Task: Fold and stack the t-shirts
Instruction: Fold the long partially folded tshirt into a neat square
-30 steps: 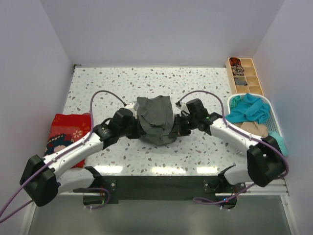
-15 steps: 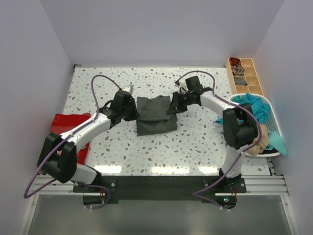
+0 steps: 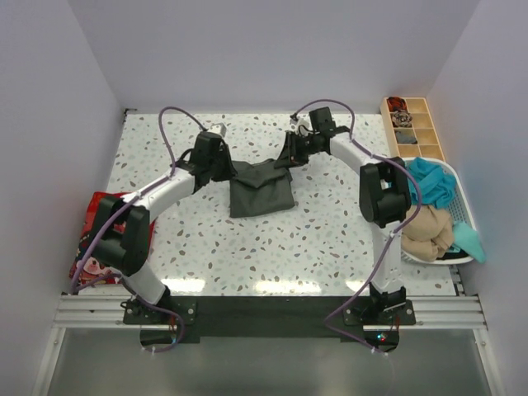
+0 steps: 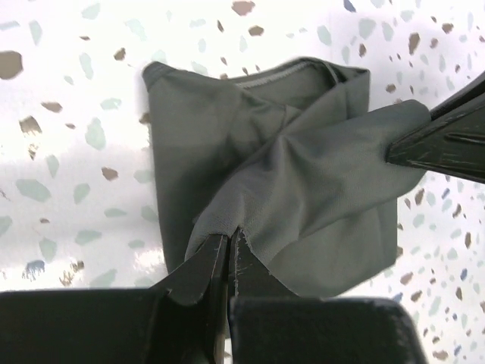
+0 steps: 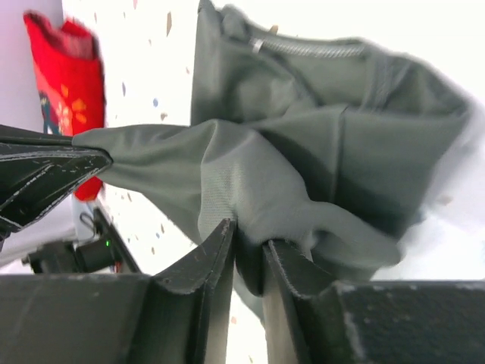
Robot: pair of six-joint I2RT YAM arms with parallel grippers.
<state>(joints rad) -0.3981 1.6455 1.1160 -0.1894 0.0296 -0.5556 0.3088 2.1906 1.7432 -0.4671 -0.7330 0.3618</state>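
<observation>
A dark grey-green t-shirt [image 3: 262,188] lies partly folded at mid-table, its near edge lifted between both grippers. My left gripper [image 3: 226,167] is shut on a pinch of this shirt's cloth [image 4: 303,189], fingertips pressed together [image 4: 229,236]. My right gripper [image 3: 289,157] holds its jaws a little apart [image 5: 250,231], with a fold of the same shirt [image 5: 250,182] lying loose between the fingers. A red printed t-shirt [image 3: 101,208] lies at the table's left edge, also in the right wrist view [image 5: 68,68]. Teal [image 3: 429,183] and tan [image 3: 429,233] t-shirts fill the basket.
The white plastic basket [image 3: 467,216] stands at the right edge. A wooden compartment tray [image 3: 410,128] with small items sits at the far right corner. Both arms stretch across the table toward its far half. Walls close in the table on three sides.
Both arms swung from mid-table toward the far side, carrying the grey-green shirt's edge with them. The shirt now lies flatter. My right jaws have parted slightly.
</observation>
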